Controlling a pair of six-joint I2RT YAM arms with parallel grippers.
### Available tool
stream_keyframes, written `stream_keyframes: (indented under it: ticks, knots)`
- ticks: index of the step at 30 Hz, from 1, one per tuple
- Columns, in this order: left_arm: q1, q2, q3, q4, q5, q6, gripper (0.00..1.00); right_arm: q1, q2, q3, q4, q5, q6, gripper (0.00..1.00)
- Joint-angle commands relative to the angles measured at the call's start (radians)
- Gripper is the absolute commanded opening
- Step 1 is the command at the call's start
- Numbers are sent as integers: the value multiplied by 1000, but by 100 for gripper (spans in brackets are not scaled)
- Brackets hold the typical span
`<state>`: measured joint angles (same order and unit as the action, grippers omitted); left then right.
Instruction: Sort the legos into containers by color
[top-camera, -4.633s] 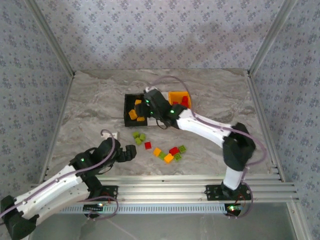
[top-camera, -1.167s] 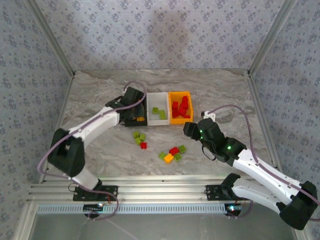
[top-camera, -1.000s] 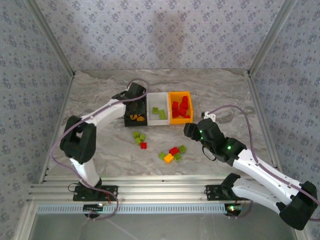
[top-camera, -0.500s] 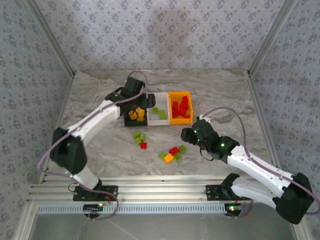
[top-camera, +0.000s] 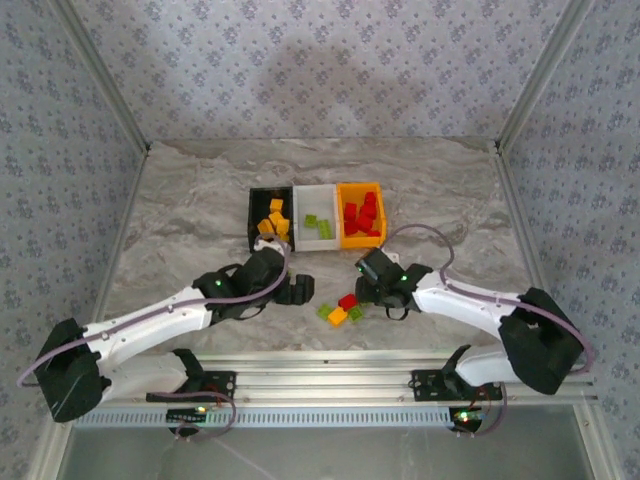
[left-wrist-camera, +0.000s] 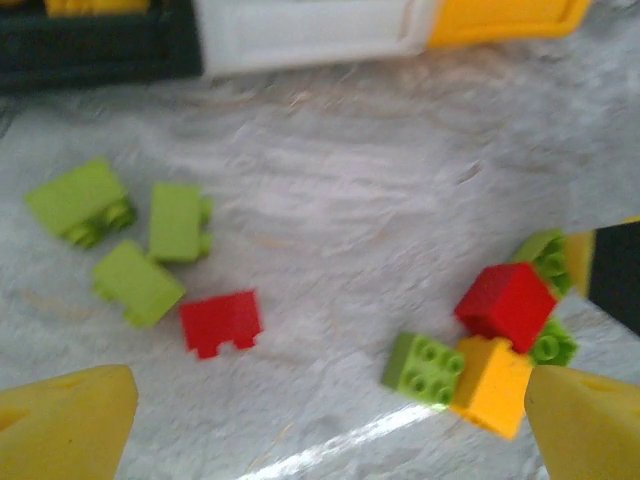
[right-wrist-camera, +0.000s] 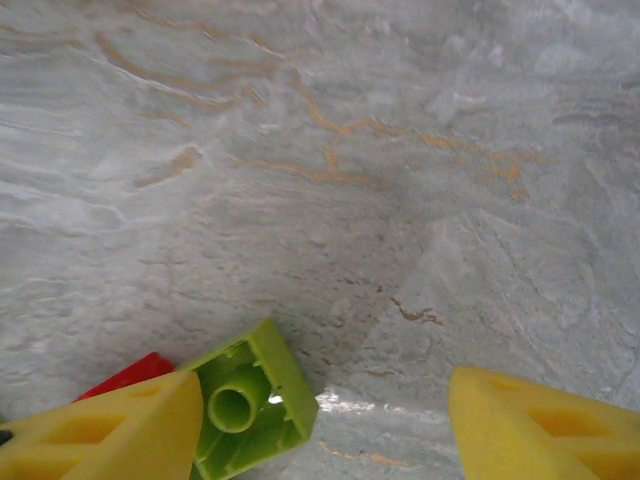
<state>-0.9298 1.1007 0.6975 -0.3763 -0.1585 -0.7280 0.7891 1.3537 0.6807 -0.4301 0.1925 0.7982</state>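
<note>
- The left pincer is spread wide and holds nothing. Its yellow fingertips sit at the two bottom corners of the left wrist view, over the marbled surface.
- Between those tips, at lower left of centre, a single red lego lies flat.
- Just up and left of it are three lime green legos, close together.
- At lower right a mixed cluster is bunched up. It has one red brick, one orange-yellow brick and several lime green ones, all touching.
- Along the top edge of that view the black bin, the white bin and the orange bin stand side by side.
- The right pincer is likewise released and empty. An upturned green lego lies just beside the finger at lower left of the right wrist view, with a sliver of red behind it.
- In the top view this pincer sits below the orange bin, at the upper right of the cluster.
- In the same view the black bin holds orange-yellow bricks, the white bin green ones and the orange bin red ones.
</note>
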Motion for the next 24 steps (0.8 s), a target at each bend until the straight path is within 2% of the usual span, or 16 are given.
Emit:
stream_keyframes:
  ticks: [1, 6, 13, 15, 19, 24]
  knots:
    - [-5, -68, -19, 17, -49, -73, 99, 7, 57, 34, -56, 29, 36, 64]
    - [-4, -111, -48, 6, -68, -88, 100, -3, 94, 31, -129, 82, 81, 58]
    - [-4, -147, -63, -31, -92, -92, 99, -91, 2, 3, -186, 149, 95, 56]
    - [-4, -153, -67, -41, -93, -94, 99, -96, -46, 6, -137, 146, 52, 59]
    - [-3, -182, -79, -52, -102, -103, 99, -64, -108, 15, -63, 111, -32, 71]
    - [-2, -213, -92, -69, -127, -113, 99, -81, 24, 63, -85, 44, -59, 73]
